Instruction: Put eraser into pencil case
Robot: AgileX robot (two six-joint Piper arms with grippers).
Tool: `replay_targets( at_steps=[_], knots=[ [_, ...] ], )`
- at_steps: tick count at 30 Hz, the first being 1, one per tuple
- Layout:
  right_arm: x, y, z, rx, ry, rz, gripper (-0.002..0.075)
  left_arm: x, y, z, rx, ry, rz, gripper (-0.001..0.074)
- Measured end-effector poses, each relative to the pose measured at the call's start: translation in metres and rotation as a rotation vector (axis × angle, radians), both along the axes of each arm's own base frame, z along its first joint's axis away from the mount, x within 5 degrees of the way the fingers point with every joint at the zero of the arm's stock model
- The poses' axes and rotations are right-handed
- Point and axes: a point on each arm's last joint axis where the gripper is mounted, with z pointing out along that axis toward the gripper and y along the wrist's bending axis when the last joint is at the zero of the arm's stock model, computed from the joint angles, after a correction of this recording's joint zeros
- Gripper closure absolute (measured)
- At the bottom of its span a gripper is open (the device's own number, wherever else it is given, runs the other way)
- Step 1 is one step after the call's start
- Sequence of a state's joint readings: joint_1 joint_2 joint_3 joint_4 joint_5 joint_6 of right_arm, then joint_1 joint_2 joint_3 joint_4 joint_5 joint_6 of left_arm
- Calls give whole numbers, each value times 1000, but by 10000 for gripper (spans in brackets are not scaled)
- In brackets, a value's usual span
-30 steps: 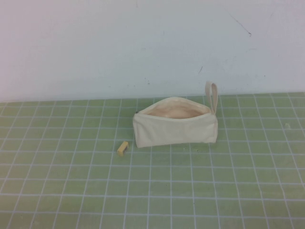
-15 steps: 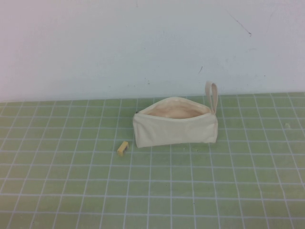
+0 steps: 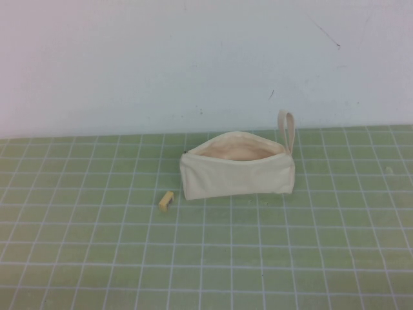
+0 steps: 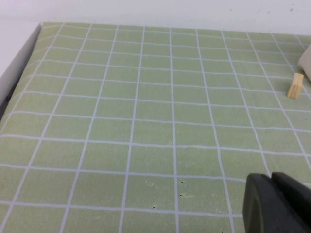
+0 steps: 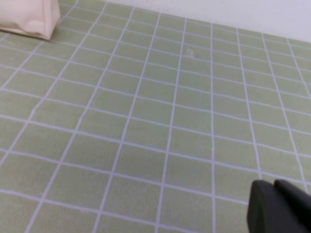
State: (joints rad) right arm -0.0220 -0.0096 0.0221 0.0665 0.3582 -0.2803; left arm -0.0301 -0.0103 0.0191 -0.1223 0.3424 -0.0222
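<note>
Neither arm reaches over the table; the left gripper point(image 4: 278, 204) and right gripper point(image 5: 278, 208) hang low, fingers pressed together.

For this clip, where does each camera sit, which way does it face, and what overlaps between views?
High view: raised, angled down at the green grid mat; no arm shows.
Left wrist view: low over the mat; left gripper tip in the corner, small tan block eraser far ahead.
Right wrist view: low; right gripper tip, corner of the cream canvas pencil case.
Shared: eraser and pencil case also appear in the high view.
</note>
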Motion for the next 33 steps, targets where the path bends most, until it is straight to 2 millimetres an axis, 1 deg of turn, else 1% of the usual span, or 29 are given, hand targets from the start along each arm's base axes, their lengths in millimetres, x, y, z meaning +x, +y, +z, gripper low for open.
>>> replay_targets(
  at_steps=[8, 15, 33],
  knots=[
    [0, -1, 0, -9, -4, -3, 726, 0, 0, 0, 0, 0, 0, 736],
    [0, -3, 0, 57, -3, -50, 726, 0, 0, 0, 0, 0, 0, 736],
    [0, -3, 0, 56, -3, -54, 726, 0, 0, 0, 0, 0, 0, 736]
  ],
)
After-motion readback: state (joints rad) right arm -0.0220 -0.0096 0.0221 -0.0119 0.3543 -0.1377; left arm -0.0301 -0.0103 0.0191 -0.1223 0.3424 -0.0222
